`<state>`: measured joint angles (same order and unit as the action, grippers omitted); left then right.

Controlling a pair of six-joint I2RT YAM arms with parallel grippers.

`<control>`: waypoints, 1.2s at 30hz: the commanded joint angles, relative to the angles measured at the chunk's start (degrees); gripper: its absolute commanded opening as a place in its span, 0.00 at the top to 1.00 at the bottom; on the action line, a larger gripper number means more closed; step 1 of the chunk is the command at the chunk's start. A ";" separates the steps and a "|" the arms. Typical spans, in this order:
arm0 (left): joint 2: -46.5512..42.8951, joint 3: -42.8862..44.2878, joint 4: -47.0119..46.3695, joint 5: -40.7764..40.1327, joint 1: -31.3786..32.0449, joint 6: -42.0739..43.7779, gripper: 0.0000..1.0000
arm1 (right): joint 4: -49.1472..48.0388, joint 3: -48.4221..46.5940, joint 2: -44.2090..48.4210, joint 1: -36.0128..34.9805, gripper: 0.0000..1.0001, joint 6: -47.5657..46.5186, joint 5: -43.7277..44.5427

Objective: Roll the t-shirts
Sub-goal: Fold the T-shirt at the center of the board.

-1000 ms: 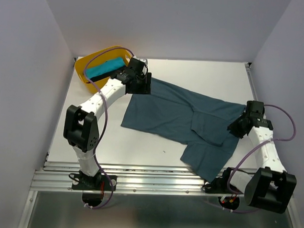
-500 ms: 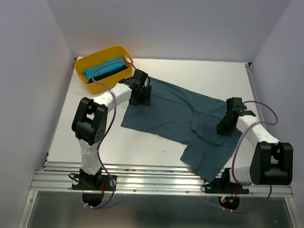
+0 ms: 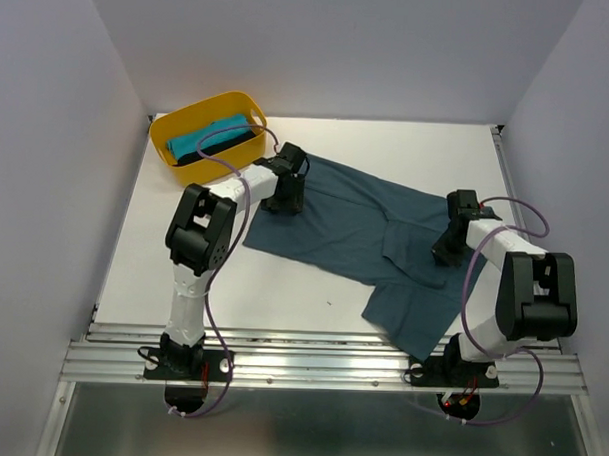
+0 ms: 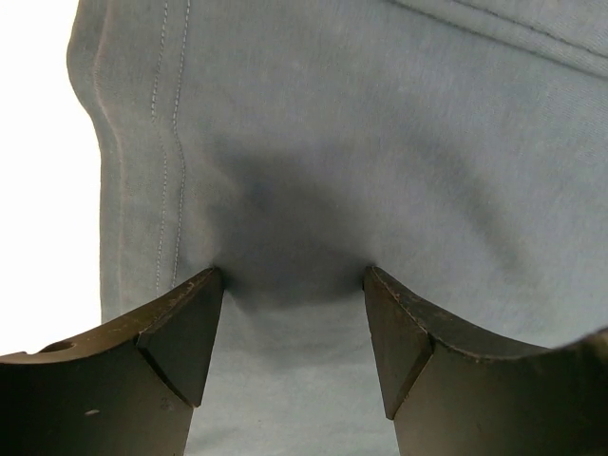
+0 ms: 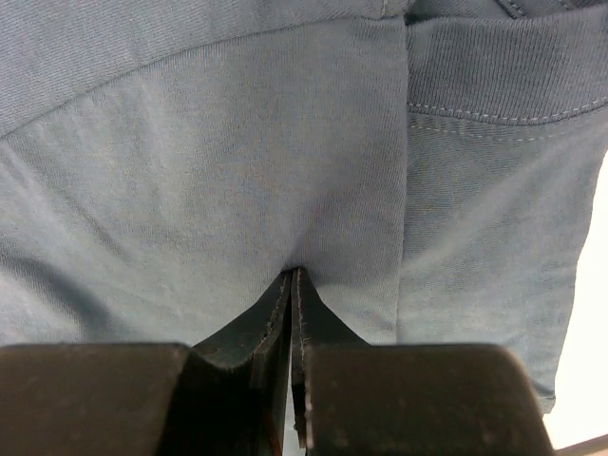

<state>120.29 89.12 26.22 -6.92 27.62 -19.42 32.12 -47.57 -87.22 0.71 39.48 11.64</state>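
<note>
The large slate-blue t-shirt (image 3: 354, 230) lies spread flat across the table, its collar toward the right. My left gripper (image 3: 288, 199) stands open with both fingertips pressed down on the shirt's left side, beside the stitched hem (image 4: 171, 142); flat cloth (image 4: 380, 114) fills the gap between the jaws. My right gripper (image 3: 446, 251) is at the shirt's right side near the ribbed collar (image 5: 503, 76), shut, with the cloth (image 5: 190, 171) puckering into its tips (image 5: 294, 274). A turquoise t-shirt (image 3: 203, 136) and a black t-shirt (image 3: 227, 145) lie in the tub.
The yellow tub (image 3: 189, 109) stands at the table's far left corner, just behind the left arm. Bare white table (image 3: 407, 152) lies behind the shirt and to its left. A shirt sleeve (image 3: 411, 317) reaches close to the near rail (image 3: 310, 353).
Both arms have swung inward and lowered onto the shirt. The left gripper moved down onto the shirt's left side. The right gripper moved left onto the cloth and shut.
</note>
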 commanded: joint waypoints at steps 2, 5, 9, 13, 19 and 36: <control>6.00 6.14 3.05 -2.40 -0.46 0.70 0.28 | -5.22 -3.13 -6.54 0.17 0.93 0.24 3.30; 9.43 13.42 5.07 -2.66 -0.81 1.31 0.28 | -5.66 -6.29 -9.71 0.17 0.93 -0.20 3.83; 11.02 19.77 9.63 -4.24 -0.90 1.66 0.29 | -2.33 -11.57 -9.91 0.17 0.93 -1.34 1.99; 2.36 18.73 11.13 -5.04 -0.90 1.67 0.28 | 1.18 -14.56 -2.18 0.17 0.87 -3.18 0.76; -15.31 6.00 8.34 -3.29 -0.98 1.23 0.25 | 9.78 -13.96 12.56 0.17 0.59 -6.17 -3.53; -27.39 -29.44 -9.86 0.76 -7.66 -19.60 0.29 | 17.10 -0.15 33.43 0.17 0.27 -3.71 -16.12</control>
<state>93.14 60.75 23.18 -7.38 19.94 -33.43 48.29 -47.59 -54.78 0.71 36.21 -2.24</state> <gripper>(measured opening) 0.719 0.722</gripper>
